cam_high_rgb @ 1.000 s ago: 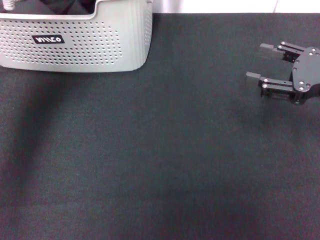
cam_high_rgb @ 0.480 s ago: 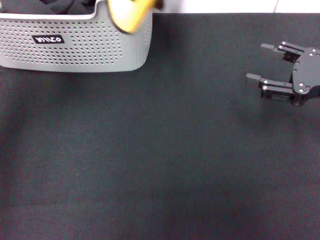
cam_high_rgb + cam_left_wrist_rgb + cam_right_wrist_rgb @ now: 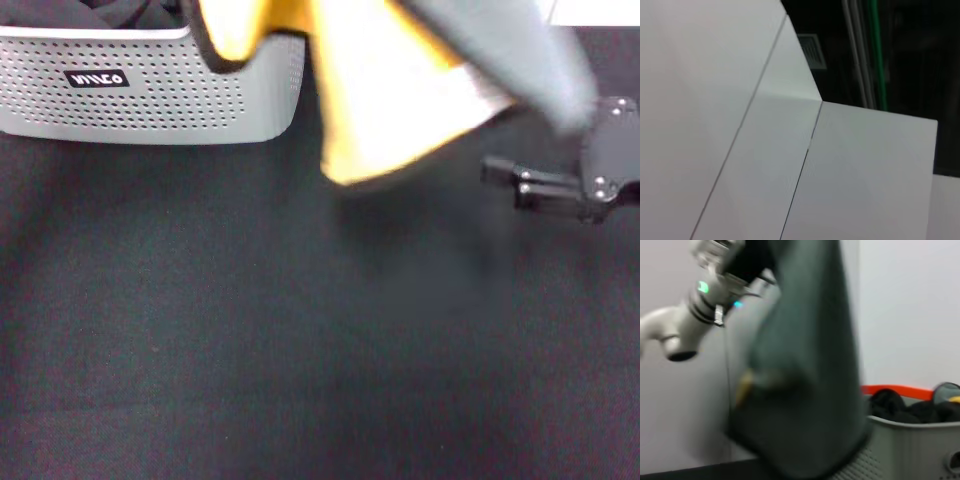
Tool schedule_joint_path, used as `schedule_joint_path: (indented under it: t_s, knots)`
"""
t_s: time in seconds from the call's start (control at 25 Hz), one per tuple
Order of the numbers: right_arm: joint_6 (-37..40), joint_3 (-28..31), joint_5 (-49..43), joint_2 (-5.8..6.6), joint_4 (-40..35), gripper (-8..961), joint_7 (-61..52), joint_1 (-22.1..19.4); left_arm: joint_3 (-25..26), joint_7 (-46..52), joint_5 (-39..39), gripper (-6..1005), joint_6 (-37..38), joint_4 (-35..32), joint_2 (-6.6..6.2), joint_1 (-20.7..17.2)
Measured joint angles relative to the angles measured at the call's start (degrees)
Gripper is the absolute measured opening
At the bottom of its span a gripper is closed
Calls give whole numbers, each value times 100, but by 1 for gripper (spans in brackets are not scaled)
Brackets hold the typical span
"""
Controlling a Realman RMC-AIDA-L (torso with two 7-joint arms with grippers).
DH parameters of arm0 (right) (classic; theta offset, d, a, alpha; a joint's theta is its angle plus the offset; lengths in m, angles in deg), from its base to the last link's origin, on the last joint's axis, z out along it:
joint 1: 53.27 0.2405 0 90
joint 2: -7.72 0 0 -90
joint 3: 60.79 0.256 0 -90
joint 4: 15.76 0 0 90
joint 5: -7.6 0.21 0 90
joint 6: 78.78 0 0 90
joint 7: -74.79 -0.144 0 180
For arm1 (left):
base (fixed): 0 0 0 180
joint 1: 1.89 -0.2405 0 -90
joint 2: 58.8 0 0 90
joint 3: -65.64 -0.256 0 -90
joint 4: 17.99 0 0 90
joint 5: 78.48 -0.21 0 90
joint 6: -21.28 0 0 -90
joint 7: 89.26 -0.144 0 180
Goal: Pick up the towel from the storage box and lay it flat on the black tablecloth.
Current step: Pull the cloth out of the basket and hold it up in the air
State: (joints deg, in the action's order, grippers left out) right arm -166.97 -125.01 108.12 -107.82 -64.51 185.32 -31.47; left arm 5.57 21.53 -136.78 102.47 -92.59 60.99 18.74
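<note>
The towel (image 3: pixel 395 85) hangs in the air, blurred, its yellow-orange face spread beside the storage box (image 3: pixel 150 95) and its grey face (image 3: pixel 505 45) reaching toward the right. In the right wrist view the same towel (image 3: pixel 805 375) drops as a grey sheet from my left gripper (image 3: pixel 754 260), which is shut on its top. My right gripper (image 3: pixel 510 145) hovers open over the black tablecloth (image 3: pixel 300 330) at the right; one finger (image 3: pixel 500 170) shows and the other is hidden behind the towel. The left wrist view shows white panels and a dark background with a green cable.
A dark fabric bundle (image 3: pixel 900 407) lies in the storage box (image 3: pixel 910 445), along with something orange (image 3: pixel 897 390). The box stands at the tablecloth's far left corner. A white wall runs behind the table.
The towel came up out of the box and swung right, over the tablecloth and in front of my right gripper. The right gripper drifted slightly toward the near side.
</note>
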Motion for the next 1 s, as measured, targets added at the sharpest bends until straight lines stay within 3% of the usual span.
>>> schedule_joint_path:
  t_s: [0.2,0.56,1.0]
  knots:
    - [-397,-42,2,-29,121,793,357,52,-25,-305,59,46,189,561,19,63]
    - [-429,-46,321,-47,307,746,755,55,-19,-987,295,46,172,1353,35,276]
    - [-335,-62,587,-66,960,660,1047,376,-123,-1210,475,46,214,1567,47,380]
